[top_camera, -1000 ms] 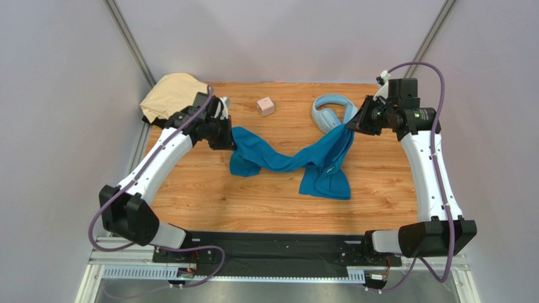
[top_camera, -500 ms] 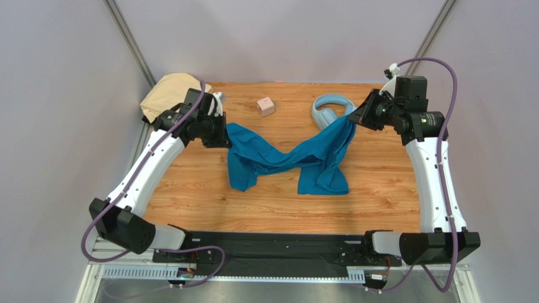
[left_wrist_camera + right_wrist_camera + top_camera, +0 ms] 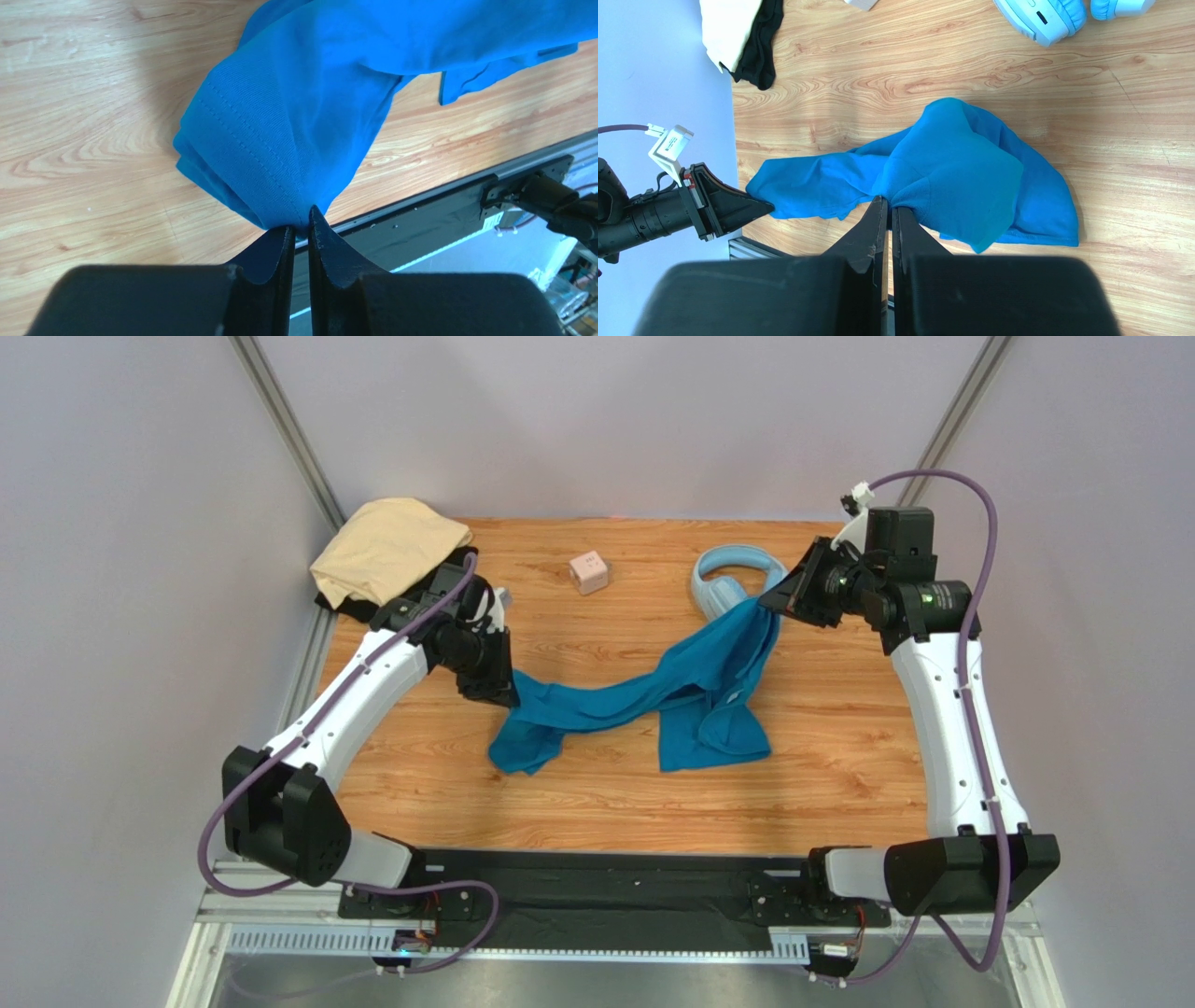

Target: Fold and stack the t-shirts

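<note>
The teal-blue t-shirt point(image 3: 659, 693) hangs as a twisted band between both grippers above the wooden table, its lower parts drooping onto the wood. My left gripper point(image 3: 502, 689) is shut on one end of it; the left wrist view shows the cloth point(image 3: 302, 119) pinched at the fingertips. My right gripper point(image 3: 770, 602) is shut on the other end, held higher, with the cloth point(image 3: 955, 175) bunched at the tips. The pale tan t-shirt point(image 3: 382, 546) lies folded at the back left corner. A black t-shirt point(image 3: 760, 42) shows partly under it.
Light-blue headphones point(image 3: 730, 577) lie at the back right, just behind the right gripper. A small pink cube point(image 3: 589, 571) sits at the back centre. The table's black front rail point(image 3: 449, 210) shows below the left gripper.
My left gripper has moved down and toward the front with its end of the teal-blue shirt, so that end now droops lower. The right gripper has shifted only slightly.
</note>
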Controlling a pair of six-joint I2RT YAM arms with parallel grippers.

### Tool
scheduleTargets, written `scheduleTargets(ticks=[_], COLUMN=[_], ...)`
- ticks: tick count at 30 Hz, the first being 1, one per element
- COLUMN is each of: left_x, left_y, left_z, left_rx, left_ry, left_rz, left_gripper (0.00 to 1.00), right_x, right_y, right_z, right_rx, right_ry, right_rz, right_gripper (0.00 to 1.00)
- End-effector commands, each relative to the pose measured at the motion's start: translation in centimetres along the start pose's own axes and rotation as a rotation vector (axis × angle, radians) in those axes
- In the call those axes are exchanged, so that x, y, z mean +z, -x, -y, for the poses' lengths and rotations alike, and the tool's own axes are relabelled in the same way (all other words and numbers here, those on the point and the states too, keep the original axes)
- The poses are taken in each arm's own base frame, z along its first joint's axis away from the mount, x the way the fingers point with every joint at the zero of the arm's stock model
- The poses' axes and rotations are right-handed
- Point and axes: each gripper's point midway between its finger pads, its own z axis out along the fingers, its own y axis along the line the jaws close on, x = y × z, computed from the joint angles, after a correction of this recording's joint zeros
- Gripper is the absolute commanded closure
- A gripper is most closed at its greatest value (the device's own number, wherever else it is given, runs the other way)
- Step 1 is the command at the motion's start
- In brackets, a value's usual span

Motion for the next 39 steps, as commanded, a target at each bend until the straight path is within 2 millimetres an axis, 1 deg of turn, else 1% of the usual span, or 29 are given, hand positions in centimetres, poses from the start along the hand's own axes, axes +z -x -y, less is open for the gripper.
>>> scheduleTargets(ticks=[1,3,4,5,6,7,8,10,12,13,14,18,21,24,27,28,29,30,34,39], left_x=[0.0,0.4,0.7,0.7,0.8,0.8,0.8,1.2,1.7,2.3,2.8,5.1,5.7,5.9,5.4,5.4,5.2,5.0,4.8,5.2], left_y=[0.6,0.5,0.4,0.4,0.4,0.3,0.2,-0.1,-0.5,-1.1,-1.4,-3.4,-3.6,-3.9,-4.3,-4.5,-4.7,-4.8,-5.1,-5.3], left_z=[1.4,1.5,1.4,1.4,1.6,1.7,2.0,1.9,1.4,0.9,0.5,-1.3,-1.5,-1.5,-1.5,-1.8,-2.1,-2.3,-4.2,-5.7], left_rx=[0.042,0.040,0.038,0.038,0.037,0.037,0.038,0.045,0.042,0.039,0.038,0.015,0.009,0.006,0.001,0.001,0.001,0.006,0.031,0.045], left_ry=[-0.088,-0.096,-0.095,-0.099,-0.107,-0.117,-0.135,-0.141,-0.127,-0.116,-0.105,-0.061,-0.064,-0.073,-0.067,-0.054,-0.040,-0.029,0.061,0.126], left_rz=[0.013,0.002,-0.005,-0.005,-0.007,-0.012,-0.020,-0.039,-0.053,-0.075,-0.083,-0.156,-0.159,-0.172,-0.183,-0.180,-0.180,-0.171,-0.160,-0.183], left_gripper=[0.89,0.92,0.95,0.95,0.93,0.83,0.78,0.72,0.72,0.71,0.68,0.68,0.70,0.70,0.67,0.64,0.63,0.60,0.59,0.59], right_x=[0.1,0.4,0.4,0.5,0.7,0.7,0.9,1.2,1.6,1.7,1.8,2.4,2.5,2.5,2.6,2.6,2.7,2.7,3.1,3.3], right_y=[0.7,0.6,0.6,0.6,0.6,0.6,0.6,0.5,0.4,0.3,0.3,-0.3,-0.5,-0.5,-0.5,-0.5,-0.5,-0.6,-0.7,-0.5], right_z=[-0.6,-0.4,-0.4,-0.3,-0.3,-0.2,-0.2,-0.1,0.1,0.2,0.3,0.9,1.1,1.2,1.2,1.2,1.2,1.3,1.4,1.3], right_rx=[-0.026,-0.029,-0.028,-0.028,-0.029,-0.027,-0.025,-0.023,-0.020,-0.021,-0.020,-0.014,-0.011,-0.015,-0.015,-0.013,-0.013,-0.011,-0.007,0.000], right_ry=[0.032,0.033,0.031,0.030,0.029,0.027,0.029,0.031,0.030,0.030,0.026,0.017,0.009,0.009,0.010,0.009,0.008,0.004,0.007,0.013], right_rz=[0.017,0.008,0.007,0.005,0.003,0.000,-0.006,-0.013,-0.024,-0.028,-0.029,-0.050,-0.053,-0.053,-0.058,-0.058,-0.059,-0.060,-0.073,-0.077], right_gripper=[1.00,1.00,1.00,1.00,1.00,1.00,1.00,1.00,1.00,1.00,1.00,1.00,1.00,1.00,1.00,1.00,1.00,1.00,1.00,1.00])
